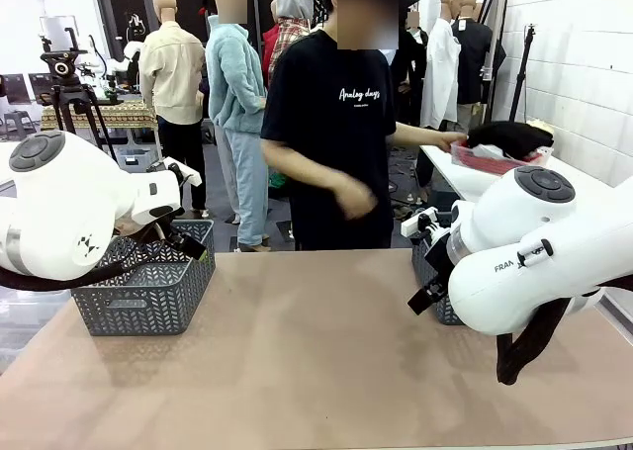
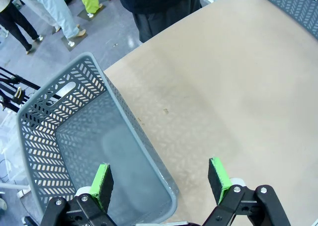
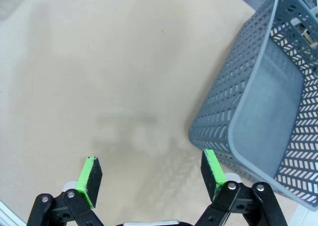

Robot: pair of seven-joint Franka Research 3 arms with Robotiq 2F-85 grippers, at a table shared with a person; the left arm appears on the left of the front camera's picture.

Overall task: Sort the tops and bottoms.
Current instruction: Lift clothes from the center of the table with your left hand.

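while the black bottoms (image 1: 509, 135) lie on a red tray (image 1: 495, 161) by the person's hand (image 1: 452, 139), off the table (image 1: 316, 351), the left gripper (image 2: 159, 179) and right gripper (image 3: 151, 179) hang with jaws apart and empty; sorting looks unstarted, and the next move needs a garment within reach

The person stood at the far edge of the table (image 1: 316, 361), one hand (image 1: 450, 140) stretched to a black garment (image 1: 509, 135) heaped in a red tray (image 1: 497, 161) on a white side table (image 1: 457, 176) beyond the far right corner. A grey basket (image 1: 148, 294) sat at the left edge beneath the left pincer (image 1: 186, 240). A second basket (image 1: 431, 272) at the right edge was half hidden behind the right arm (image 1: 534, 262).
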